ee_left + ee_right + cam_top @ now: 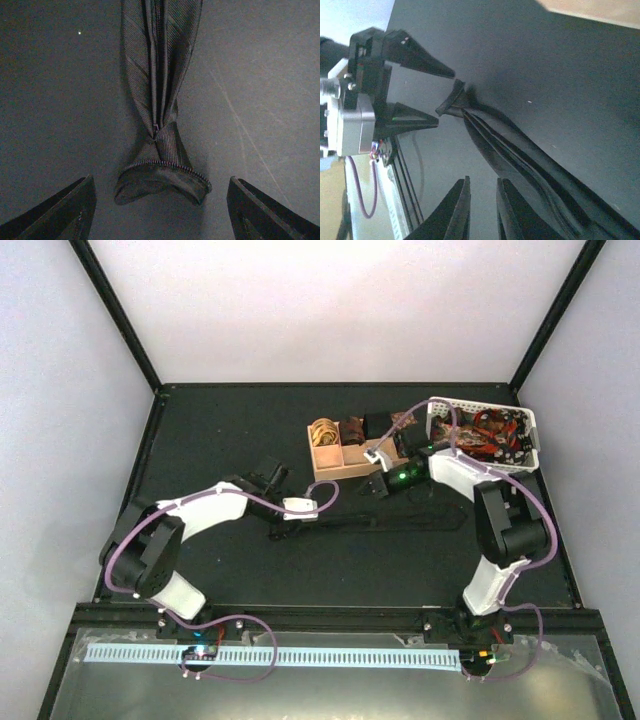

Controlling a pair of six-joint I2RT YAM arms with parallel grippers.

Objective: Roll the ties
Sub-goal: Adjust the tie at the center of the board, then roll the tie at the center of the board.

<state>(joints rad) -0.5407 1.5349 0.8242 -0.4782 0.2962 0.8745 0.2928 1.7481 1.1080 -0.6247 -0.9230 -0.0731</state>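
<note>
A long dark finely striped tie point(380, 523) lies flat across the black table, seam side up in the left wrist view point(160, 75). Its narrow end is folded over once. My left gripper point(160, 178) is open, and its fingers straddle that folded end without touching it. It sits at the tie's left end in the top view point(283, 525) and also shows in the right wrist view point(445, 97). My right gripper point(482, 179) hangs above the tie point(520, 150) with a narrow gap between its fingers and holds nothing. It is near the tray in the top view point(375, 485).
A tan wooden tray point(330, 455) behind the tie holds a gold coil point(323, 430), a brown coil point(352, 430) and a black coil point(378, 425). A white perforated basket point(440, 412) at the back right holds several loose ties.
</note>
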